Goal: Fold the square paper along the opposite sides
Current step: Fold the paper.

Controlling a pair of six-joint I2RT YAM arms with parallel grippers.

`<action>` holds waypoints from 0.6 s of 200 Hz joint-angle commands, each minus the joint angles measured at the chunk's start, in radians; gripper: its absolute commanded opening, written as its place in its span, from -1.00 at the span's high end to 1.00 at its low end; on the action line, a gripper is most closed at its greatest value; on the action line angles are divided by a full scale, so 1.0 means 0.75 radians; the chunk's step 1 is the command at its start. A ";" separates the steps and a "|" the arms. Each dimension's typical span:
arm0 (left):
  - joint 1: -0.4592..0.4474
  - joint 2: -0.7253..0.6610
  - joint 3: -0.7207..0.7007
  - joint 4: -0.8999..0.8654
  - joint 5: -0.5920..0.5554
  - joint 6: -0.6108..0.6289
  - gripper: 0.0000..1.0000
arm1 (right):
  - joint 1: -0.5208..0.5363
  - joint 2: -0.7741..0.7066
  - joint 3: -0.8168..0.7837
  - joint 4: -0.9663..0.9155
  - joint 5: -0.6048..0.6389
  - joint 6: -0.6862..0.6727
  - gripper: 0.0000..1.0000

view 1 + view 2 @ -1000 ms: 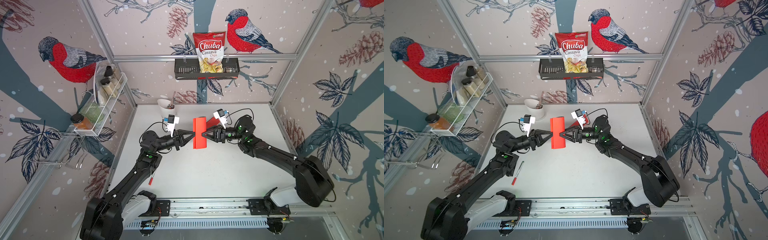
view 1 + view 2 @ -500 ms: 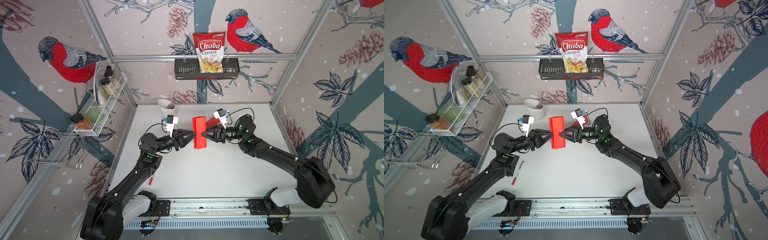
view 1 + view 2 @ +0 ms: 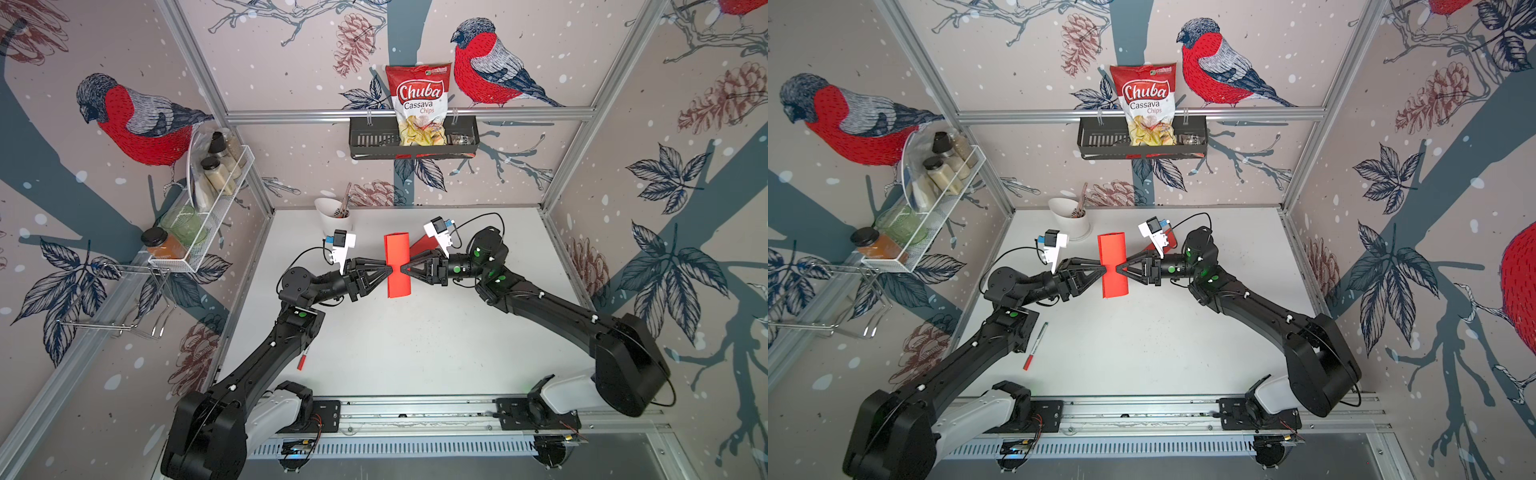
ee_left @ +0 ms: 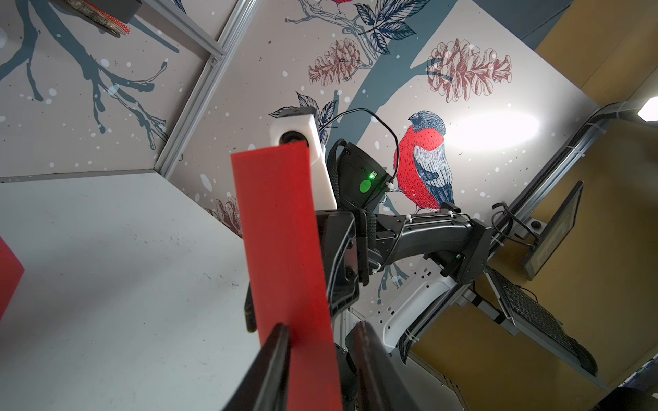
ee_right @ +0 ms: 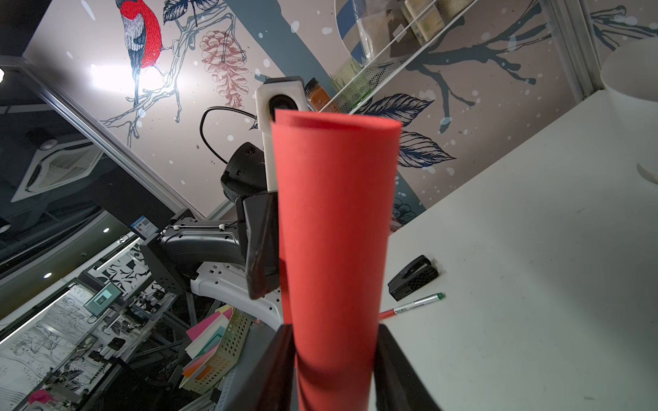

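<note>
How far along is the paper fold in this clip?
Done: the red square paper sheet is bent over into a rounded loop. In hand: the right claw pinches that loop; the left claw stands open around its free edges. Left: pressing a flat crease.

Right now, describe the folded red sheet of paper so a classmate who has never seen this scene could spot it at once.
Start at the white table; over its middle, the black left gripper and right gripper point at each other. Between their tips is the folded red sheet of paper. Unlike the other red sheet lying beside it, it is curled over and held up.
</note>
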 commanded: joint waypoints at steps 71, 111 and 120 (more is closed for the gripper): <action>0.003 0.002 0.000 0.045 -0.001 0.005 0.43 | 0.015 0.004 0.020 -0.030 0.016 -0.043 0.19; 0.003 0.004 -0.003 0.019 -0.009 0.016 0.41 | 0.015 0.002 0.021 -0.030 0.019 -0.039 0.18; 0.004 0.004 -0.004 0.016 -0.011 0.018 0.41 | 0.015 0.001 0.021 -0.029 0.020 -0.039 0.18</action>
